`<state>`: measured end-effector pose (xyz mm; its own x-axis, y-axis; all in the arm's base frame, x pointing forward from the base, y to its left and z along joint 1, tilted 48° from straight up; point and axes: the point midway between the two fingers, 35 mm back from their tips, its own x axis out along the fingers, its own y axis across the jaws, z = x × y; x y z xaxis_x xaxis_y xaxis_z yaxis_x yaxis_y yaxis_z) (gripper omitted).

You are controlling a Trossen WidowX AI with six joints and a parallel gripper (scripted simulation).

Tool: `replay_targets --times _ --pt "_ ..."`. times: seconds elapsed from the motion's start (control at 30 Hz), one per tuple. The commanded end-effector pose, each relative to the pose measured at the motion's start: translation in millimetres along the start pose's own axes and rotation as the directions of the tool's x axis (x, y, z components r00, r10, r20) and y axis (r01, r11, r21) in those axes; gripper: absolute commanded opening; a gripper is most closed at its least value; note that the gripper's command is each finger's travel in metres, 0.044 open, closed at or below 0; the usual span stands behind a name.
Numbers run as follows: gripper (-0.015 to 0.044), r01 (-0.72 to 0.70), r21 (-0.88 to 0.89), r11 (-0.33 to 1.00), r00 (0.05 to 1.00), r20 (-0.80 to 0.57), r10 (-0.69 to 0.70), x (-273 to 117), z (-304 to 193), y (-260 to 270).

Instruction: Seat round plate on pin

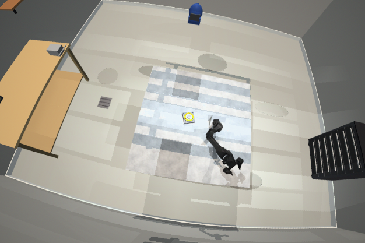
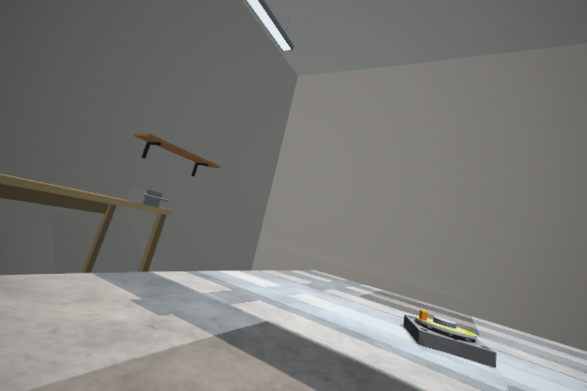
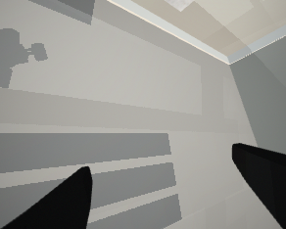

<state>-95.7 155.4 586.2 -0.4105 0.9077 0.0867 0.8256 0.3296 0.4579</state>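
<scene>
So this looks like the very start of the job, approach stage, nothing touched as far as I can tell. The arm (image 1: 219, 148) sits on the patchwork mat (image 1: 165, 157) with its hand (image 1: 213, 121) up off the mat and well apart from the work. In the wrist view the two dark fingers stand wide with only the floor between them, so the hand is released and carrying nothing.

The plate (image 1: 188, 116) is the yellow ring on the dark square base (image 2: 450, 341), off to one side of the hand in the top view. From the exterior view the plate (image 2: 447, 325) looks tilted rather than flat, with the orange tab (image 2: 423, 315) sticking up at the end away from the camera. Pin and hole are too small for me to make out in any view.

Next move, my guess: swing the hand across over the base, come down beside the tab, and nudge or pinch it to turn the plate about the post until the hole drops over the pin. Then back off completely.

Room-wise it's easy. I see nothing on the mat between hand and base, and the wooden bench (image 1: 26, 92) and black cabinet (image 1: 339, 150) are far off. The only edge that matters is the base's raised rim, so come in from above.
</scene>
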Motion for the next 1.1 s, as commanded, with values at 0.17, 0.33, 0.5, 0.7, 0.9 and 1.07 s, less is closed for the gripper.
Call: replay_targets --times 0.17,0.33,0.5,0.7,0.9,1.07 --pt "0.0242 -0.076 -0.238 0.968 0.988 0.115 0.106 25 24 10" --pt "0.0111 -0.080 -0.410 0.909 0.961 0.212 0.180 43 47 22" --pt "0.0000 0.005 -0.608 0.794 0.893 0.360 0.270 63 90 48" --pt "0.0000 0.122 -0.726 0.676 0.810 0.467 0.356 69 131 82" --pt "0.0000 0.275 -0.747 0.606 0.692 0.591 0.414 62 179 119" --pt "0.0000 0.416 -0.709 0.569 0.575 0.690 0.440 44 223 151"
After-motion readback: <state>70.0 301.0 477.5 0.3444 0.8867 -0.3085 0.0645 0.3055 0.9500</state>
